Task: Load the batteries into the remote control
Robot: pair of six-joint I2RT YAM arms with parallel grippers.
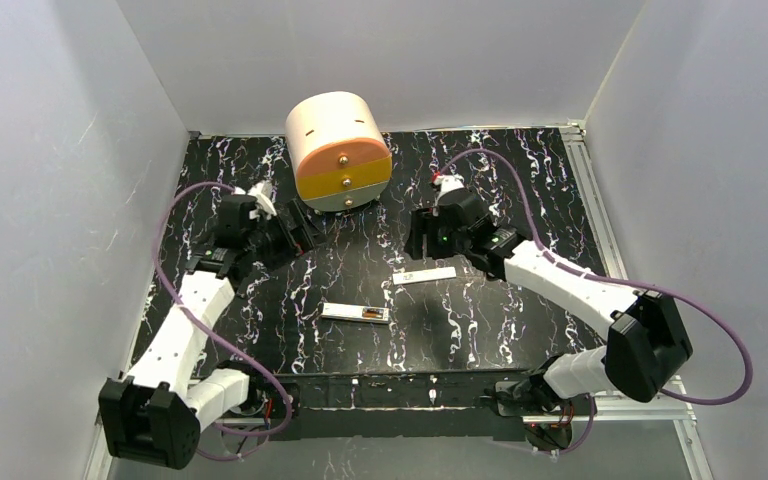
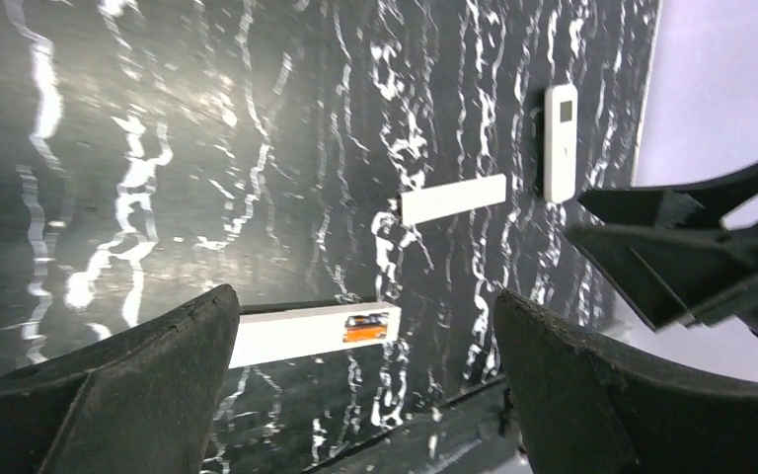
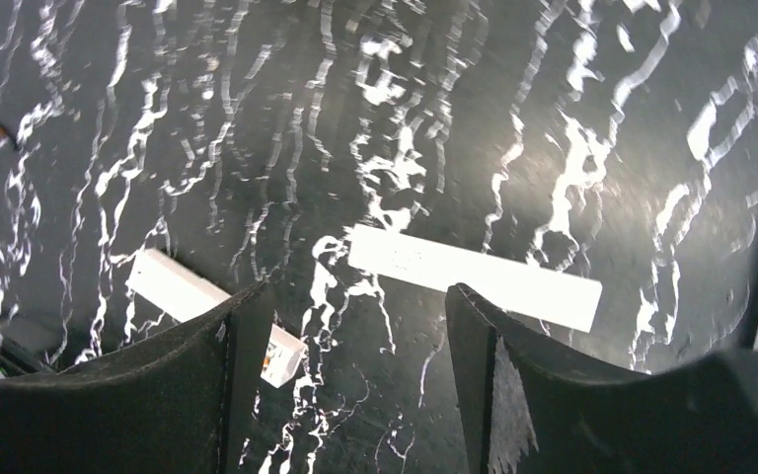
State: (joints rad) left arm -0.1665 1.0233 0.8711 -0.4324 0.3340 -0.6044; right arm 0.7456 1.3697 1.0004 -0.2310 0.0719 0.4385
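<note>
The white remote control, screen up, lies far across the black marbled mat in the left wrist view. In the top view my right arm hides it. Two coppery-orange batteries sit in the end of a white block at mid-mat. A thin white strip lies just beyond the block. My left gripper is open and empty, above the mat to the block's far left; its wrist view frames the block. My right gripper is open and empty, hovering just behind the strip.
A round cream-and-orange drum stands at the back centre, close to my left gripper. White walls enclose the mat on three sides. A metal rail runs along the right edge. Purple cables loop beside both arms.
</note>
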